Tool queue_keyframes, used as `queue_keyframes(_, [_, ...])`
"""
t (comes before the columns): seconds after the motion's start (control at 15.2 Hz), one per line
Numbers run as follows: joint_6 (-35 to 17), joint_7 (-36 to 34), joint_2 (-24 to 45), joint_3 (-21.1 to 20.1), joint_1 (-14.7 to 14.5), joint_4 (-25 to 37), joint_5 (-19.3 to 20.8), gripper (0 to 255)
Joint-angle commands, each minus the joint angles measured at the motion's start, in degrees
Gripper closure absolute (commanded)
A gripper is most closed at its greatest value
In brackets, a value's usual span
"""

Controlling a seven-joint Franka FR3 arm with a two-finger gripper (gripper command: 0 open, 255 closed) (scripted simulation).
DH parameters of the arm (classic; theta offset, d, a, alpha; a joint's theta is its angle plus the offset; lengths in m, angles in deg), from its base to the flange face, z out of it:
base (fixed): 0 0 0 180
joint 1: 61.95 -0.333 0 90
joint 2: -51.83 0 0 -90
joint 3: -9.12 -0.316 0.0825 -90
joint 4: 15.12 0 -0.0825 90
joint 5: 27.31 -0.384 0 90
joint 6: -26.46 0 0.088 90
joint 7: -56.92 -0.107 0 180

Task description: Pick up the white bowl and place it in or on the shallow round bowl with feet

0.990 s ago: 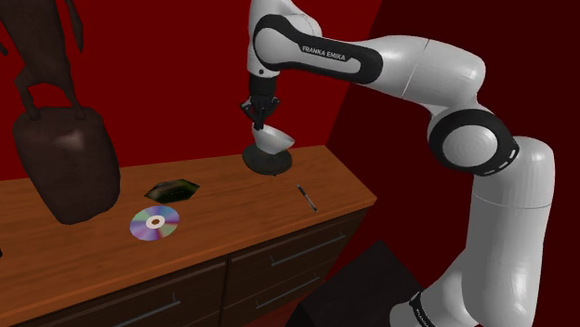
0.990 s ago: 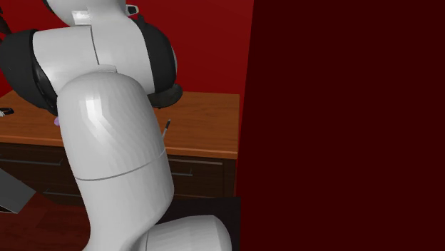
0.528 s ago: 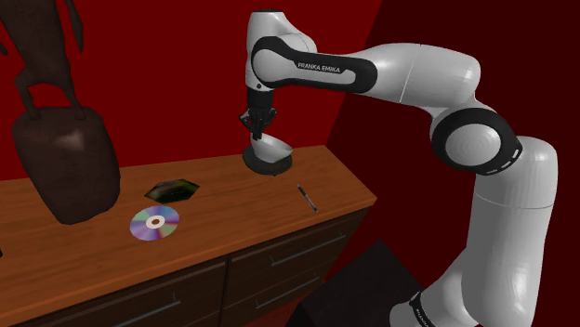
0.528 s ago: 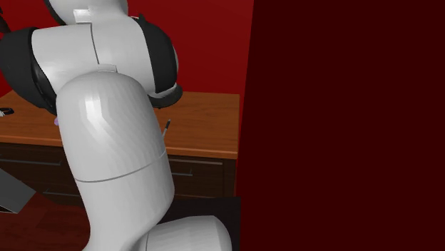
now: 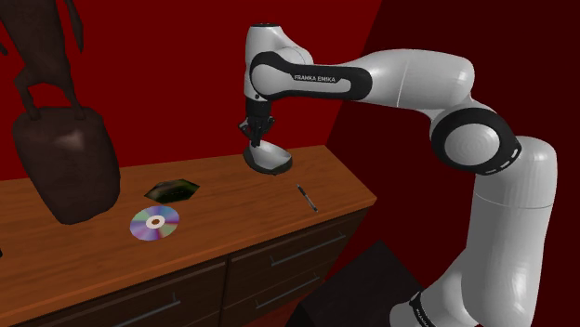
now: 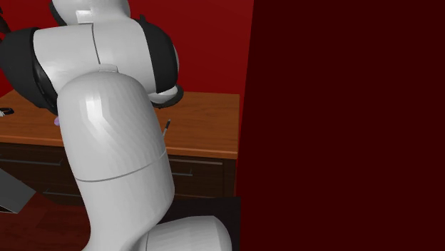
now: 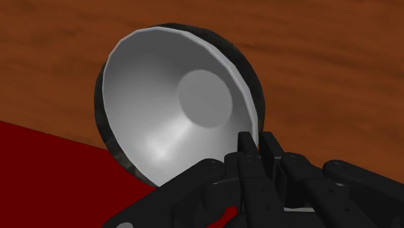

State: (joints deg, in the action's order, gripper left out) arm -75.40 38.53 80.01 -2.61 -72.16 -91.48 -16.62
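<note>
In the shoulder view's upper centre, the white bowl (image 5: 268, 151) is clasped by its rim between the jaws of the gripper (image 5: 253, 137), low over the dark footed bowl (image 5: 272, 168). It is judged light, stiff and slippery.

The smooth, pale grey-white round bowl (image 7: 175, 110) hangs tilted from the claw (image 7: 254, 148). Its thin rim is pinched between the two black fingers, and its hollow, with a flat round bottom, is turned towards the claw. Just beyond it, below the claw, lies the dark, rough-looking shallow round bowl (image 7: 254, 91), whose rim rings the pale one. The pale bowl seems partly sunk into it, though I cannot tell whether they touch.
</note>
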Motion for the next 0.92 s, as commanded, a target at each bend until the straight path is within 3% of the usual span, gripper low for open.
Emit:
queue_keyframes(0.0, [-0.06, 0.0, 0.02, 0.01, 0.01, -0.04, 0.01, 255])
queue_keyframes(0.2, [-0.06, 0.0, 0.02, 0.01, 0.01, -0.04, 0.01, 255])
queue_keyframes(0.26, [-0.07, 0.0, -0.01, 0.01, 0.02, -0.08, 0.0, 0])
queue_keyframes(0.59, [-0.06, 0.0, 0.02, 0.01, 0.01, -0.04, 0.01, 0])
queue_keyframes(0.86, [7.62, 0.41, 0.76, -0.14, -0.93, 8.39, -0.02, 0])
